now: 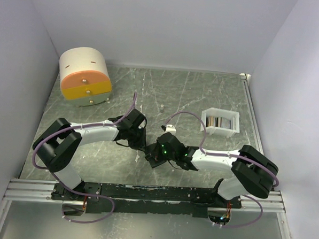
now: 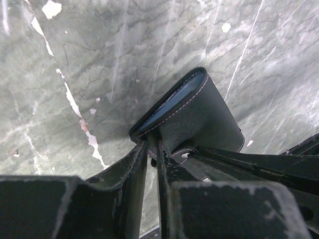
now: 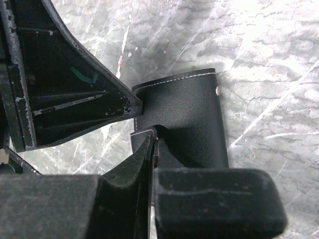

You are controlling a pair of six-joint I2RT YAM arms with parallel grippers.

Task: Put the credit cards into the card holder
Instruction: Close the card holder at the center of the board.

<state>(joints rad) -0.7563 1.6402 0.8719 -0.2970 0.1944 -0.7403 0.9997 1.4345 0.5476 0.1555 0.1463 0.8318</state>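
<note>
The black card holder [image 1: 151, 151] is held just above the table's middle, between both grippers. My left gripper [image 1: 146, 145] is shut on one edge of it. In the left wrist view [image 2: 153, 147] the card holder [image 2: 199, 114] gapes a little, showing a bluish-grey inside and a metal snap [image 2: 185, 155]. My right gripper [image 1: 157, 155] is shut on another flap; in the right wrist view [image 3: 155, 138] the black outside of the card holder [image 3: 184, 114] faces the camera. The credit cards [image 1: 220, 121] stand on edge in the white tray.
The white open-topped tray [image 1: 205, 117] sits right of centre. A round cream-and-orange drawer box [image 1: 85, 77] stands at the back left. A small white bit [image 1: 163, 105] lies on the marbled table. White walls close in the sides and back.
</note>
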